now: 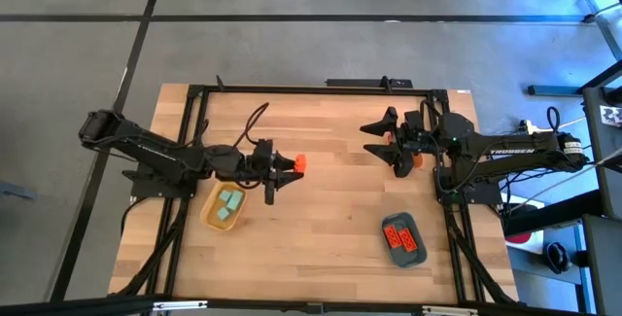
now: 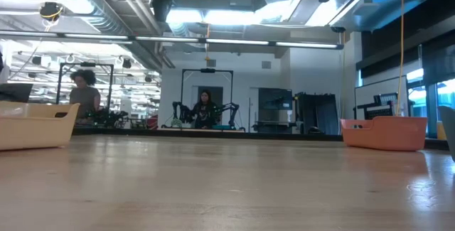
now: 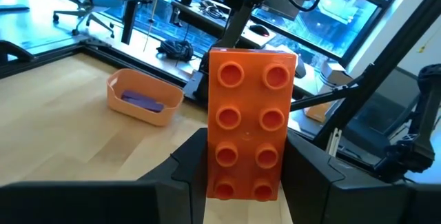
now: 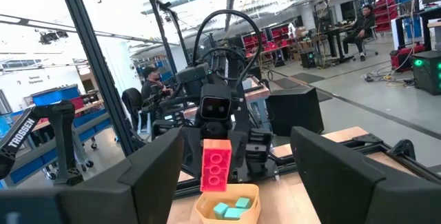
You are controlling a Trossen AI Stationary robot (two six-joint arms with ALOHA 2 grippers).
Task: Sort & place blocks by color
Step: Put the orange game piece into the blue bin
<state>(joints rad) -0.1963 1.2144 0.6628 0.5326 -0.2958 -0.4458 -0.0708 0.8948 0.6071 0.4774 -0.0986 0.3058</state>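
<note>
Clamped lengthwise between the left gripper's (image 3: 247,182) two dark fingers (image 3: 313,176), the red-orange block (image 3: 249,124) stands studs-out, lifted clear of the table, probably to be carried to the dark teal tray (image 1: 403,239) holding the other red blocks. Opposite it, the right gripper (image 1: 384,139) waits with fingers spread and empty.

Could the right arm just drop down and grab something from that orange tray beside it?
Probably yes: the right gripper is open and empty, and the small orange plastic tray sits just beneath its arm, nothing covering it.
</note>
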